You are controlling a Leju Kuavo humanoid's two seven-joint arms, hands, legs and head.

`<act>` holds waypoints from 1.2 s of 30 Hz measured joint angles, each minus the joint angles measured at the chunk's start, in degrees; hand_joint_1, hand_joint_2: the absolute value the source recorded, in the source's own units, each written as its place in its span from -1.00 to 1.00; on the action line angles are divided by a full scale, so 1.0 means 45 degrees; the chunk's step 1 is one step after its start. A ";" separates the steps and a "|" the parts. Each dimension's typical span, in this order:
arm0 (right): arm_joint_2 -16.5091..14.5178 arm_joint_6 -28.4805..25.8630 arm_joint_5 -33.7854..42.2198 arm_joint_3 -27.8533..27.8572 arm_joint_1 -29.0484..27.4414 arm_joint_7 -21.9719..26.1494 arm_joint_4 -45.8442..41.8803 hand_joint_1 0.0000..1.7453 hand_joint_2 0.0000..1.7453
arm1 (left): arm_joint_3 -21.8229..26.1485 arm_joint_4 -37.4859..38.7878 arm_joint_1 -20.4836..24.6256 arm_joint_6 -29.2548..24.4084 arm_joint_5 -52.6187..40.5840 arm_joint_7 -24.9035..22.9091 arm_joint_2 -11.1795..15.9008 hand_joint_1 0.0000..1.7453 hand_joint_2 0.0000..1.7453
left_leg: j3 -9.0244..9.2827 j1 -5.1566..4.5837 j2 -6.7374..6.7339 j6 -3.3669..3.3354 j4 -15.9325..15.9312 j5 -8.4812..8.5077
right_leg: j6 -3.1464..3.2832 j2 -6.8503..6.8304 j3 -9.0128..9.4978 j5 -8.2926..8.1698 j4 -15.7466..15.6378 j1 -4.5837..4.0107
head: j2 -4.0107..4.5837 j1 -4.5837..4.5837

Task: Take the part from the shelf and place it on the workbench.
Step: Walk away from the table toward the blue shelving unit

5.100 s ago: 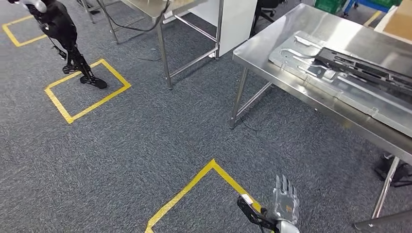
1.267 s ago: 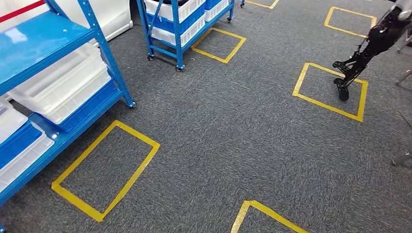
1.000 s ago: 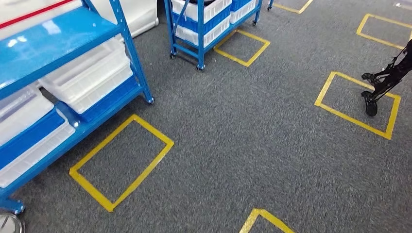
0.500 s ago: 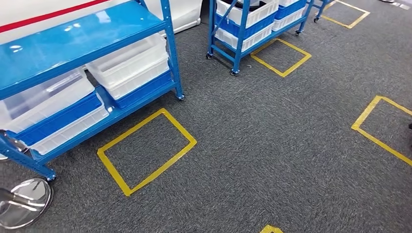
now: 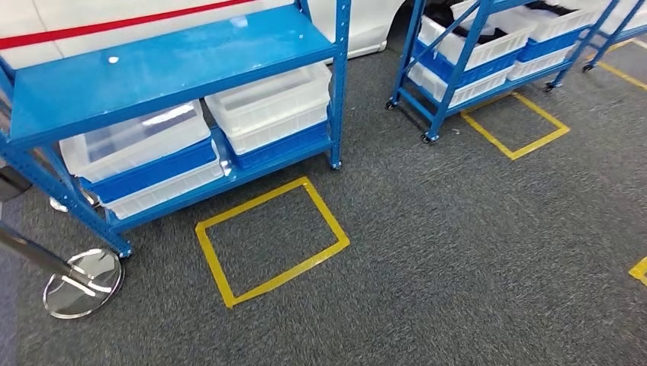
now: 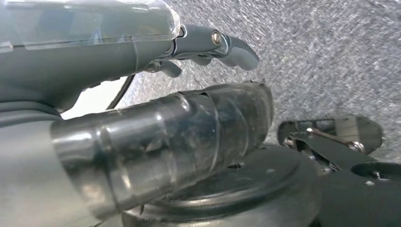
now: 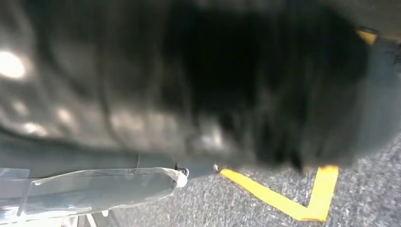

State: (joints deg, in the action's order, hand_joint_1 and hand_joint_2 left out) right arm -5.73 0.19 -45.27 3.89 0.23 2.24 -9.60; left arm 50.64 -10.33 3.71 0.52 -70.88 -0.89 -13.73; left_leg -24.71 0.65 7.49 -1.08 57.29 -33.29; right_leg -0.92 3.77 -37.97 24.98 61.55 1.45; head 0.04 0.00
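You face a blue shelf point(image 5: 175, 69) at upper left, white bins point(image 5: 271, 103) beneath, a chrome stand base point(image 5: 82, 282) lower left. Since earlier the view swung, bringing it nearer. Left hand point(image 6: 208, 42) fingers released; right hand point(image 7: 198, 94) too blurred to tell. The part's place you can't tell.

The camera has turned from the workbench area; the blue shelf point(image 5: 175, 69) now fills the far left, seemingly closer.
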 joint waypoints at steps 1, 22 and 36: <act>0.0001 0.0007 0.0000 0.0000 0.0037 0.0005 -0.0004 -1.00 -1.00 | 0.0001 0.0002 0.0010 0.0005 0.0000 0.0004 -0.0006 -1.00 -1.00 | 0.0042 0.0011 0.0072 0.0085 0.0013 0.0002 | 0.0118 -0.0112 0.0094 0.0101 -0.0024 -0.0047 | 0.0000 0.0009; -0.0098 0.0370 0.0406 0.0337 0.0294 -0.0114 -0.0043 -1.00 -1.00 | 0.0015 -0.0002 0.0134 0.0072 -0.0073 0.0014 0.0041 -1.00 -1.00 | -0.1494 -0.0231 -0.1485 -0.0514 -0.0070 0.1570 | 0.0055 -0.0871 0.1486 0.1991 0.2445 -0.0050 | 0.0000 -0.0004; 0.0006 0.0517 0.0296 0.0415 0.0092 -0.0117 0.0035 -1.00 -1.00 | 0.0012 0.0041 0.0166 0.0141 -0.0131 -0.0018 -0.0021 -1.00 -1.00 | -0.1096 -0.0086 -0.1242 0.0213 0.2705 0.0606 | 0.0455 -0.0814 0.0754 0.0317 -0.0376 -0.0046 | -0.0001 -0.0020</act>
State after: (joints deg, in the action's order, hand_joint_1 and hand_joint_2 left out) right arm -5.70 2.51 -43.93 5.76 0.65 1.72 -9.44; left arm 50.69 -10.14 4.46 1.16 -71.47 -0.97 -13.82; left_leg -29.64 0.26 1.90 -0.12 69.46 -30.57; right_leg 1.13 0.10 -34.58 26.41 59.86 1.24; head 0.04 -0.09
